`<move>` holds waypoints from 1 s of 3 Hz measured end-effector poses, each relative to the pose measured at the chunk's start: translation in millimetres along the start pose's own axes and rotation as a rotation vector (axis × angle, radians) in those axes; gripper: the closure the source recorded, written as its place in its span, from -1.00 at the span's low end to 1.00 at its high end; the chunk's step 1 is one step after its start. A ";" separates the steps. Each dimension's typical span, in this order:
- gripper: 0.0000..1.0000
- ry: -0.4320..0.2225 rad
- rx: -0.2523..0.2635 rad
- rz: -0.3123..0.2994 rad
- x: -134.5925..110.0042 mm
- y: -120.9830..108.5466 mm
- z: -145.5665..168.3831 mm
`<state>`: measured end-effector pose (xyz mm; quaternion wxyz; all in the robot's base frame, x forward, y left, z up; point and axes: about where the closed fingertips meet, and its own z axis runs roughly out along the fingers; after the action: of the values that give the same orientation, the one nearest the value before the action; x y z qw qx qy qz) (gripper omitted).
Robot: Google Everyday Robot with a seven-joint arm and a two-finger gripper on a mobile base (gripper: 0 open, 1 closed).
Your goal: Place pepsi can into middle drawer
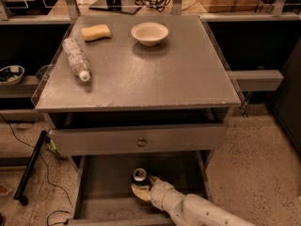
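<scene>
The pepsi can (139,175) is held upright in my gripper, inside the open middle drawer (106,192), near its middle; only its silver top and a dark rim show. My gripper (142,186) reaches in from the lower right on a white arm, low inside the drawer. Its pale fingers (139,191) are closed on the can, one below it and one at its right.
On the cabinet top (155,74) lie a clear plastic bottle (75,58), a yellow sponge (96,32) and a white bowl (149,33). The closed upper drawer front with a round knob (141,141) overhangs the open drawer. A black pole (30,167) leans on the floor at left.
</scene>
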<state>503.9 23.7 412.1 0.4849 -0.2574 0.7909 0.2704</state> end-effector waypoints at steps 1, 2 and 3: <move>1.00 0.000 0.000 0.000 -0.2 -0.1 -0.1; 1.00 -0.078 0.006 0.020 -48.2 -13.7 -21.4; 1.00 -0.077 0.006 0.020 -48.1 -13.6 -21.1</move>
<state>518.8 6.5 461.3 0.5130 -0.2376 0.7749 0.2827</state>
